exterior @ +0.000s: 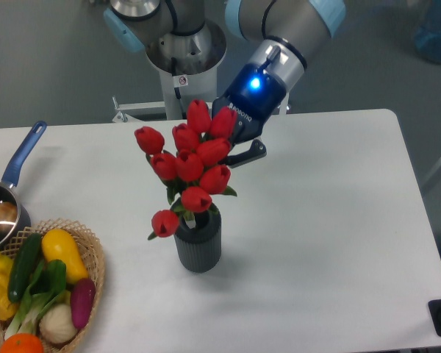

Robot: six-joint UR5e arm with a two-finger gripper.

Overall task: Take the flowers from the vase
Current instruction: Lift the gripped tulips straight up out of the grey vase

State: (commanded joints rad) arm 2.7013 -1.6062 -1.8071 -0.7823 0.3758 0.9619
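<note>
The flowers [190,165], a bunch of red tulip buds on green stems, stand tall above the vase [199,243]. Their lower stems and one drooping bud are still at the vase's mouth. The vase is dark grey and ribbed, and it stands upright on the white table [331,220]. My gripper [232,148] reaches in from the upper right and is shut on the flowers behind the top buds. One dark finger [248,155] shows to the right of the buds; the other is hidden by them.
A steel saucepan [0,213] with a blue handle [26,151] sits at the left edge. A wicker basket [94,259] of colourful vegetables fills the front left corner. The arm's base [182,62] stands behind the table's far edge.
</note>
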